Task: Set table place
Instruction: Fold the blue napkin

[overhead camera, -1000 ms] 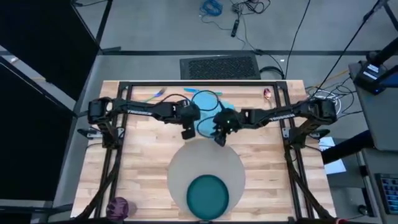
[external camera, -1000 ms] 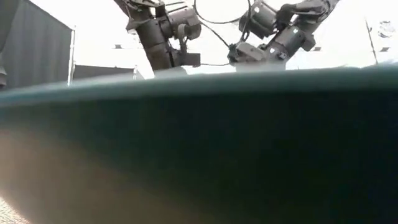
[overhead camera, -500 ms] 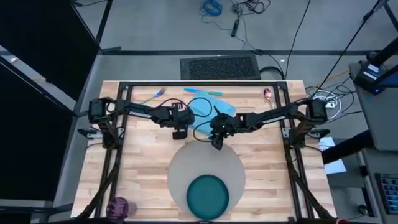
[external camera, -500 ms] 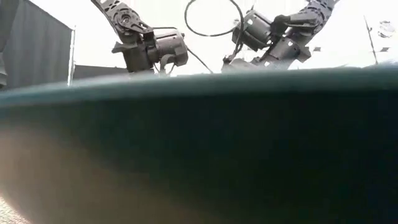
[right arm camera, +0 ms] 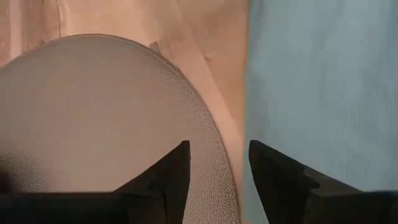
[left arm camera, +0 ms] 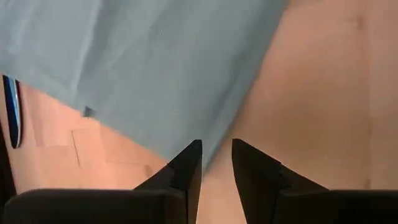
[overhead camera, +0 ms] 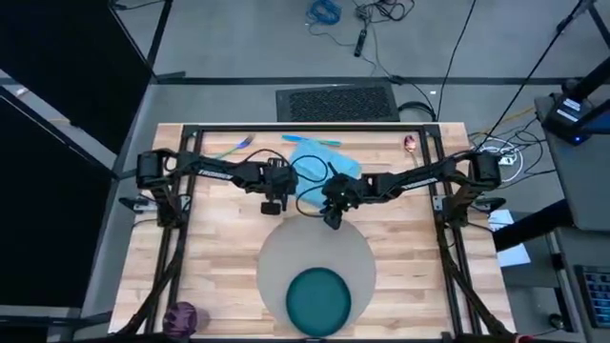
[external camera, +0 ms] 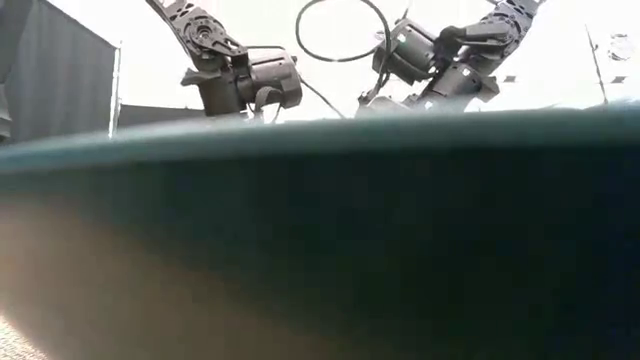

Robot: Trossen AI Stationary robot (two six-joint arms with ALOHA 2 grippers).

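wooden table [overhead camera: 219,248], grey mat [overhead camera: 286,250], napkin [overhead camera: 319,167], purple cup [overhead camera: 181,315]

The counter [overhead camera: 219,248] was pale planked wood, smooth and matt; the mat [right arm camera: 93,124] looked pebbled and dull grey; the napkin [left arm camera: 161,62] was soft, finely woven cloth.

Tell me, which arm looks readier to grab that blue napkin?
Probably the left: its claw hangs open right over the napkin edge. The right claw, also open, sits between mat and napkin.
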